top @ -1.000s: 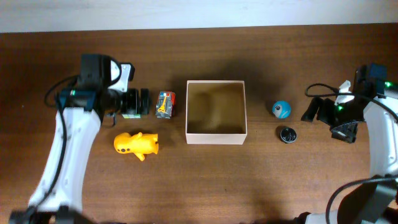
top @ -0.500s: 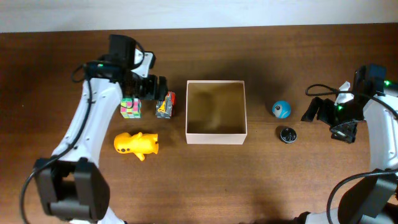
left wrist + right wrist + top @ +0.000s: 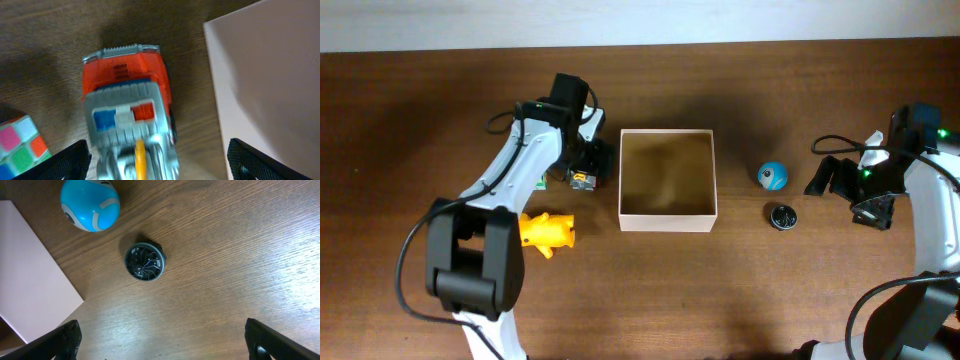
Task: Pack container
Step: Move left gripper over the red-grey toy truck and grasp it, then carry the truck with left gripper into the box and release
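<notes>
Since a second ago the left gripper (image 3: 586, 163) has swung from the frame's left side toward centre. Its jaws now spread wide over the toy truck (image 3: 131, 100), with a colour cube (image 3: 20, 145) beside it and a yellow toy (image 3: 542, 230) lower left. The brown wooden table (image 3: 720, 300) meets a pale strip (image 3: 640, 20) along the top. The container (image 3: 667, 221) sits at centre, just right of the truck. Farther right lie a blue ball (image 3: 772, 176), a dark disc (image 3: 145, 262) and the unmoved right gripper (image 3: 825, 178), jaws wide.

1. The dark wooden desk (image 3: 740, 290) carries every item.
2. The white-walled container (image 3: 668, 222) sits mid-desk.
3. Just left of it is a red-and-grey toy truck (image 3: 127, 100), with a colour cube (image 3: 20, 145) beside the truck.
4. A yellow toy (image 3: 548, 232) lies near those two.
5. To the right of the container, a blue ball (image 3: 772, 176) and a dark round disc (image 3: 781, 216) lie near each other, not touching.
</notes>
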